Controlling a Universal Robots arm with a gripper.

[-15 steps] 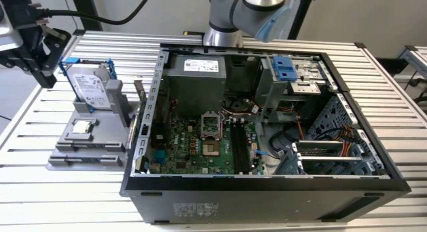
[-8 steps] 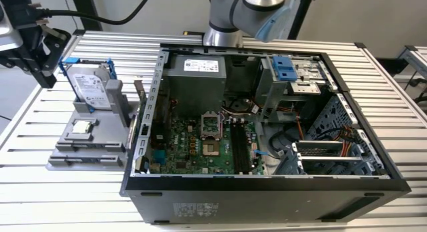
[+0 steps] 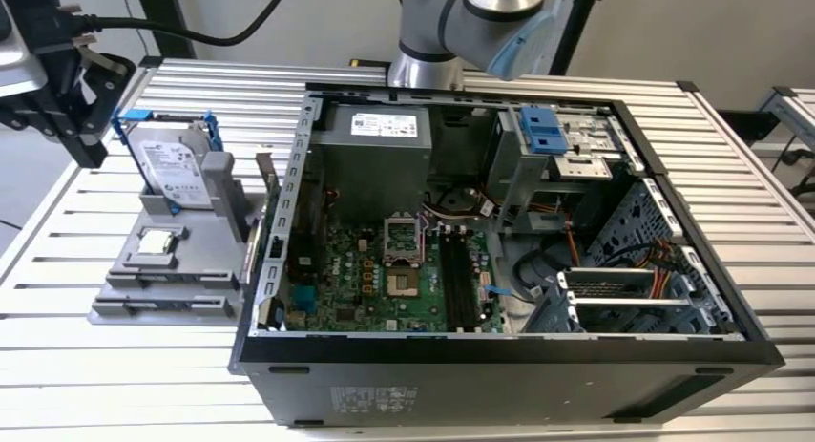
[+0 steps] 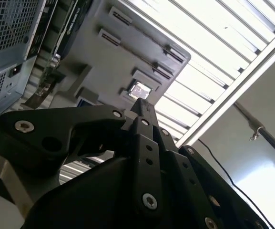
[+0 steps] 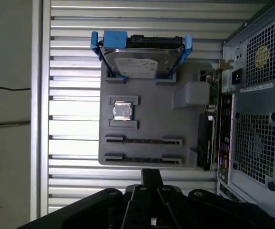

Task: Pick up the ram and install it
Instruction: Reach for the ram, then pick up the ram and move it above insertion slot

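Nearest in the exterior view sits the open computer case (image 3: 510, 375) with its green board (image 3: 382, 270) uncovered, on a slatted metal table (image 3: 114, 385). Just beside it, on the exterior view's left, lies a grey holder (image 3: 153, 275). It has two long slots (image 5: 142, 160) at its near end, a small square chip (image 3: 156, 240) in the middle and a silver hard drive (image 3: 172, 165) in blue rails at the far end. Along the holder's side next to the case a long dark card stands on edge — as far as I can tell, an expansion card — with nothing touching it. Farther left, the gripper (image 3: 92, 154) hangs beside the hard drive, its fingers (image 5: 151, 176) closed together with nothing between them. Behind the case rises the arm's base (image 3: 427, 41).
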